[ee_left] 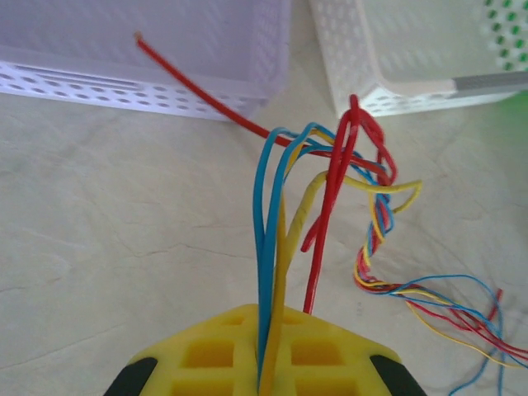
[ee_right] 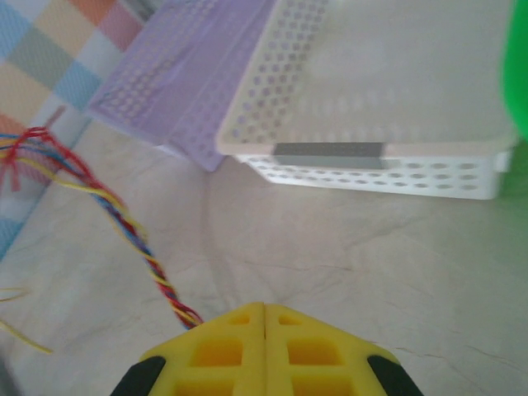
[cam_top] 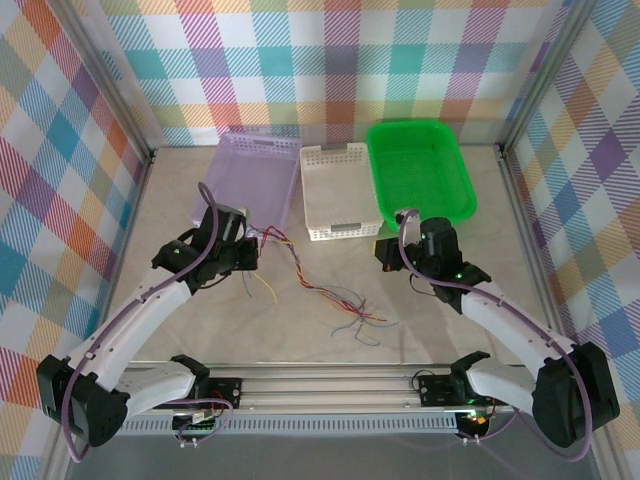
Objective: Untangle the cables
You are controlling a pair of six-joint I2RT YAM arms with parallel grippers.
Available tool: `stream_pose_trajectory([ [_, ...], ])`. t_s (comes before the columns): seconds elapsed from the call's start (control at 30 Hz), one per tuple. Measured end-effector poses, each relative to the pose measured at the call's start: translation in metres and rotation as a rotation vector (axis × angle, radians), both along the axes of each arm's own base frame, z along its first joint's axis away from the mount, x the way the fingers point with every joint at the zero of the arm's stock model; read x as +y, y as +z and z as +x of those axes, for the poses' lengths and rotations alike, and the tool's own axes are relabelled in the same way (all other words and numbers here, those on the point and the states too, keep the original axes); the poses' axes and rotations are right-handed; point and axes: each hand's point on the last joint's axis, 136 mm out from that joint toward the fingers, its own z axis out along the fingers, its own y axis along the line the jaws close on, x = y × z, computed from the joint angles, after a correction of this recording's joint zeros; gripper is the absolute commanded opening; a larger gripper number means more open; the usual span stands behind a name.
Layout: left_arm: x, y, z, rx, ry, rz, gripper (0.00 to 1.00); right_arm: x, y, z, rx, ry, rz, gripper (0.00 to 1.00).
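The left fingers [ee_left: 214, 356] are clamped on upright blue and yellow cables [ee_left: 264, 247]. The cables twist into a braid and fan out loose across the table [cam_top: 165, 190], toward the near centre. The right fingers [ee_right: 223, 351] are pressed flat together, pointing toward the white basket [ee_right: 371, 91].

The cables [ee_left: 328, 206] are red, blue and yellow. A lilac basket [cam_top: 255, 185], a white basket [cam_top: 340, 190], a green basket [cam_top: 420, 175]; plaid walls [cam_top: 330, 60]

Three baskets, purple [cam_top: 255, 180], white [cam_top: 338, 192] and green [cam_top: 420, 170], line the far side; coloured cables [cam_top: 318, 290] trail from the left gripper [cam_top: 254, 250] toward near centre.
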Motion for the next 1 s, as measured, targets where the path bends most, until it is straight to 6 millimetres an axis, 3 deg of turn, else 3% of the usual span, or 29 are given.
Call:
stream_pose_trajectory([
  [0.1,-0.013,0.001,-0.004,0.011,-0.044,-0.059,0.00,0.017,0.004,-0.009,0.006,0.082,0.045,0.39],
  [0.27,-0.042,0.006,-0.012,0.018,-0.144,-0.160,0.00,0.055,-0.006,-0.029,0.023,0.229,0.028,0.51],
  [0.43,-0.065,0.010,-0.025,0.024,-0.241,-0.203,0.00,0.074,-0.002,-0.022,0.016,0.263,0.027,0.52],
  [0.7,-0.071,0.011,-0.029,0.028,-0.281,-0.212,0.00,0.101,0.026,0.000,-0.033,0.312,0.078,0.51],
  [1.0,-0.072,0.010,-0.030,0.029,-0.292,-0.208,0.00,0.123,0.023,-0.017,-0.045,0.407,0.087,0.52],
])
